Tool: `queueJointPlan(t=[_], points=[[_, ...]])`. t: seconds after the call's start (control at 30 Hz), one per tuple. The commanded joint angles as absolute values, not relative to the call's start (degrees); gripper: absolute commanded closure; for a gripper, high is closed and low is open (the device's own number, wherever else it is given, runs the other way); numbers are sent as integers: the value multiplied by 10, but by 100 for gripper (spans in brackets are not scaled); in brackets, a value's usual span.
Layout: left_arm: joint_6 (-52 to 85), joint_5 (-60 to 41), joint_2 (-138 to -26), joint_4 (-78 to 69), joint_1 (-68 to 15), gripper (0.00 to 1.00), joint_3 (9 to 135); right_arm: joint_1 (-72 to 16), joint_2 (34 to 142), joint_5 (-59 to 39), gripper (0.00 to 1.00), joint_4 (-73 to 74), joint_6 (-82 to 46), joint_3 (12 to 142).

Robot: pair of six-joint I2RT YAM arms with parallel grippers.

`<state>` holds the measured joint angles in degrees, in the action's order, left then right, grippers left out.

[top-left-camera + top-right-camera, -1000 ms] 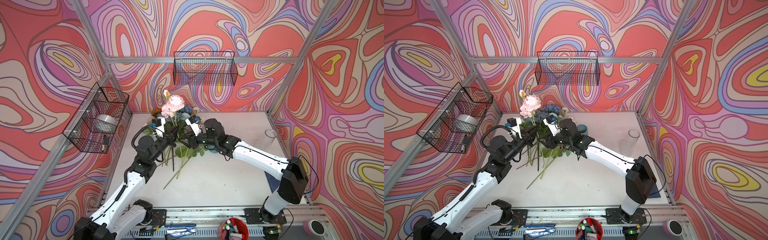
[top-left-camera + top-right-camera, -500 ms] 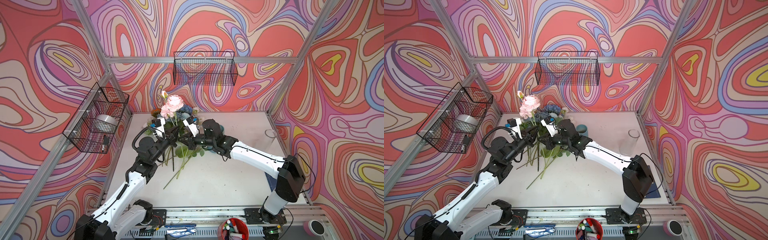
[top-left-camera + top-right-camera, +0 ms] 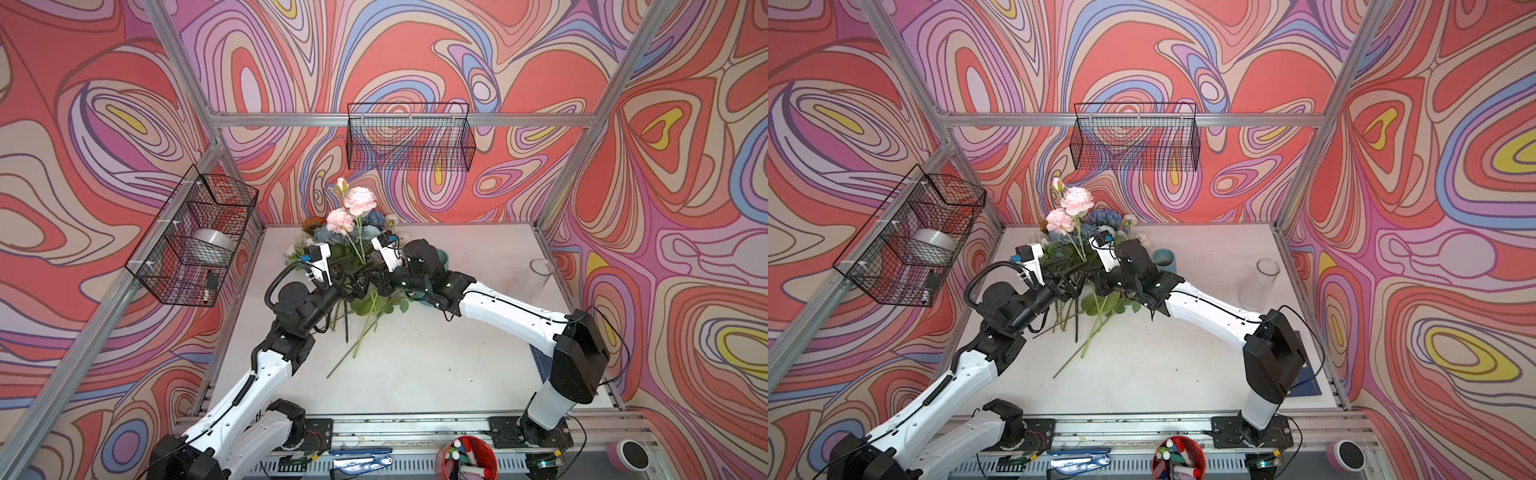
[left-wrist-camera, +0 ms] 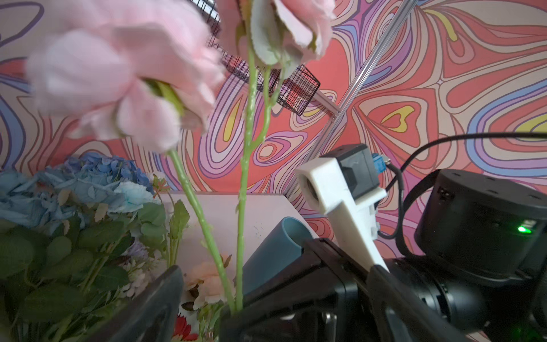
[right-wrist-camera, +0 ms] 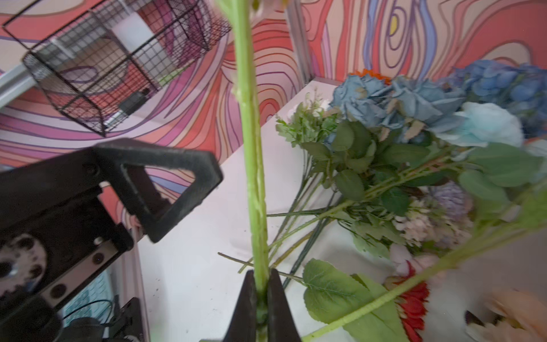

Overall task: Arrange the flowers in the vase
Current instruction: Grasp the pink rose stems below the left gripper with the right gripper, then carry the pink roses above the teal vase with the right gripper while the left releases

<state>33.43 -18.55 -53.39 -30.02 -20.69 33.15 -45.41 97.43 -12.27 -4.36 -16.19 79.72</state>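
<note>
The clear glass vase [image 3: 541, 270] stands empty near the right edge of the table [image 3: 415, 374], so the arranging looks barely begun. Most flowers [image 3: 332, 239] lie heaped by the back edge, with stems trailing toward the middle. One pink flower [image 3: 358, 199] stands upright above the heap. Its stem is pinched in the right gripper [image 5: 262, 277], which is well apart from the vase. The left gripper [image 3: 1068, 279] is spread wide just beside the stem. A second ago the left one was clamped shut and the right half open, so the stem appears to have changed hands.
</note>
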Motion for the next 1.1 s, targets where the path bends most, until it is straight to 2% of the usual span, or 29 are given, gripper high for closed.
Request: queueJointPlan(t=[0.0,0.13,0.23,0.57,0.83,1.07], points=[[372,-135,-513,-286,-207,0,301,-429,957,-51,100,-60,-153,815],[390,-31,-498,-208,-207,0,266,-409,918,-31,100,-52,-135,825],[393,0,-501,-199,-207,0,247,-397,891,-12,100,-47,-115,839],[408,-20,-544,-214,-207,0,239,-369,831,141,100,59,9,822],[403,-29,-551,-204,-207,0,240,-320,816,160,100,127,17,755],[406,-35,-567,-211,-207,0,242,-316,805,157,100,163,8,671]])
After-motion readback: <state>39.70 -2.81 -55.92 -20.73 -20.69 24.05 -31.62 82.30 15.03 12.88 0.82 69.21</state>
